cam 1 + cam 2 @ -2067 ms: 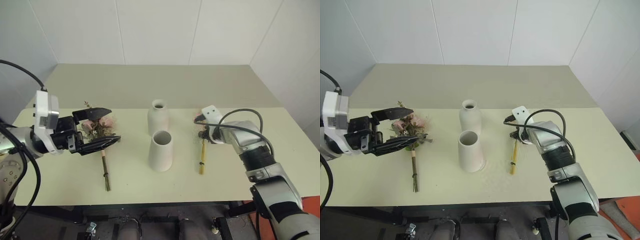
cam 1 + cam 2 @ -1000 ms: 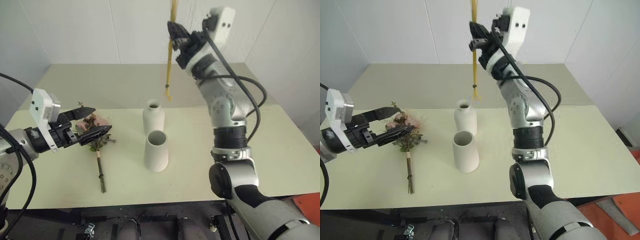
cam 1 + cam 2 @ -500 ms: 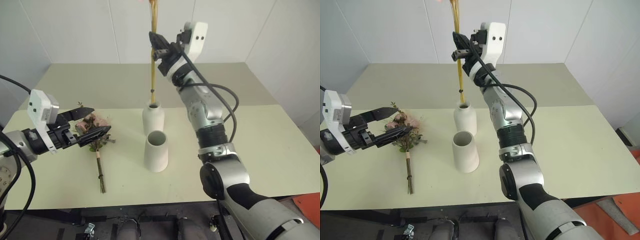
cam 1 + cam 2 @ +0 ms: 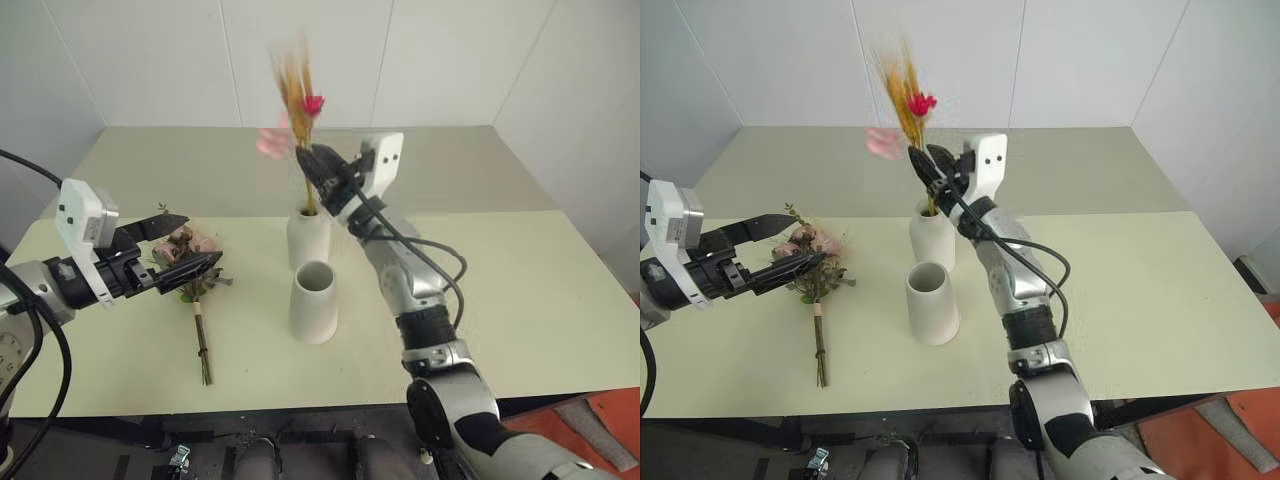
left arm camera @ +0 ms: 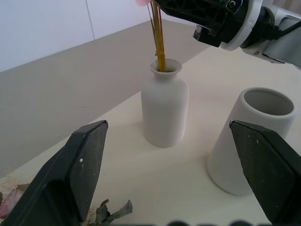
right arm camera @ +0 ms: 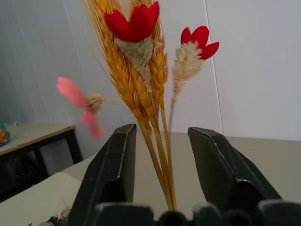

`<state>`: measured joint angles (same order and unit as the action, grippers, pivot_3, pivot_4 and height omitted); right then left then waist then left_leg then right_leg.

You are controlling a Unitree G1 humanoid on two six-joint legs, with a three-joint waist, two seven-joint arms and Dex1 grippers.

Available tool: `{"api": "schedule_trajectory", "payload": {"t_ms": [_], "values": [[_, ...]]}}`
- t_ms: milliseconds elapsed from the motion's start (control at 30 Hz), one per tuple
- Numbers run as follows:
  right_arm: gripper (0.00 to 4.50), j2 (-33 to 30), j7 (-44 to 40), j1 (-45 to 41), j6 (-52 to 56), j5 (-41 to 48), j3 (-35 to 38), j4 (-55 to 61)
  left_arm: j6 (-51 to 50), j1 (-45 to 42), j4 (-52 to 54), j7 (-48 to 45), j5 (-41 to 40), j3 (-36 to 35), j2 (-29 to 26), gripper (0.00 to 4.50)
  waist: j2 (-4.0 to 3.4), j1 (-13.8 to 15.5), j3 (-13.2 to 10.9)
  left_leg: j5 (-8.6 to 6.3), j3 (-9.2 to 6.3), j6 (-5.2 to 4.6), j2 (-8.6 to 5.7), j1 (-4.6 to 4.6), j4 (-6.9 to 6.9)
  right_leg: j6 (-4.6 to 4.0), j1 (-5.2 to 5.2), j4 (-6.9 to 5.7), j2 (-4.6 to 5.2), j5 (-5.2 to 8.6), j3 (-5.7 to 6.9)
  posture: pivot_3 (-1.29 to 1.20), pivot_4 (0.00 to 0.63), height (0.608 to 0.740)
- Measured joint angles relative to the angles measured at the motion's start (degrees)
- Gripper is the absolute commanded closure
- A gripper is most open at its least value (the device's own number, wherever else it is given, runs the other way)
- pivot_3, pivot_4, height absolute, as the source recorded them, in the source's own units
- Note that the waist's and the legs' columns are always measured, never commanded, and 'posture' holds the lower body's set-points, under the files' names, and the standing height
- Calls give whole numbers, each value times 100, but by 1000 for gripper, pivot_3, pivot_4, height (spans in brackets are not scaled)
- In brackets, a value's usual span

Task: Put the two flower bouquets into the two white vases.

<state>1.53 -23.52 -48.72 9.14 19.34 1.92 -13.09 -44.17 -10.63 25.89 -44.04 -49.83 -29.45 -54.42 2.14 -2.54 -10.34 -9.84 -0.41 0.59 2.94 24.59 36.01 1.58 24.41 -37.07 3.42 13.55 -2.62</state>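
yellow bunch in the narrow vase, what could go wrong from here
1. The right tool has its fingers apart around the yellow-stemmed bunch; withdrawing carelessly could snag the stems and tip the narrow-necked vase.
2. The wide-mouthed vase stands right beside it, so a knock could topple both.
3. The pink bouquet lies flat; the open left tool may crush blooms.

The yellow-stemmed bunch (image 4: 300, 105) with red and pink flowers stands upright, upper centre of frame, its stems down in the narrow-necked white vase (image 4: 309, 238). Just in front, mid-frame, the tapered wide-mouthed white vase (image 4: 313, 302) stands empty. The bushy pink bouquet (image 4: 192, 270) lies flat on the table (image 4: 560, 300) at left, dark stems pointing toward the lower edge
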Motion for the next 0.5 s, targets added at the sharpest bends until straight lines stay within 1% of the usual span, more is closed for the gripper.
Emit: {"api": "schedule_trajectory", "payload": {"t_ms": [100, 133, 200, 300, 400, 500], "values": [[296, -178, -19, 283, 239, 4, -73, 514, -1, -9, -16, 19, 3, 15, -1, 0, 0, 1, 0, 0, 0, 0, 0, -1, 0, 0, -1, 0, 0, 0, 0, 0, 150, 740], [60, -250, -32, 355, 329, 6, -99, 653, -6, -9, -23, 41, 9, 18, -1, 0, 0, 0, 0, 0, 0, 0, 0, -1, 0, 0, 0, -1, 0, 0, 0, 0, 150, 740], [60, -531, -198, 570, 644, 102, -160, 1043, -99, -23, -28, 151, 29, 55, -12, 0, 1, 2, 0, 0, 0, 0, 0, -3, 0, 0, -3, 0, 0, 0, 0, 0, 150, 740], [60, -1284, -789, 920, 1227, 387, -225, 1575, -512, 5, -75, 449, 90, 148, -233, 0, 2, 26, 0, 0, 0, 0, -1, -3, 1, 1, -5, 2, 0, 1, 0, 0, 150, 740], [60, -2008, -1463, 998, 1684, 719, -210, 1883, -1283, -46, -232, 796, 161, 319, -643, 0, 2, 16, -1, 0, 2, 0, -1, -17, -1, 2, -12, 0, -1, 2, -1, 0, 150, 740], [60, -2655, -2162, 935, 2006, 1111, -124, 2061, -2173, -428, -457, 1056, 0, 517, -865, 0, 4, 12, -2, 0, 2, 0, 0, -25, -4, 13, -16, 1, -3, 12, -1, 0, 150, 740]]}}
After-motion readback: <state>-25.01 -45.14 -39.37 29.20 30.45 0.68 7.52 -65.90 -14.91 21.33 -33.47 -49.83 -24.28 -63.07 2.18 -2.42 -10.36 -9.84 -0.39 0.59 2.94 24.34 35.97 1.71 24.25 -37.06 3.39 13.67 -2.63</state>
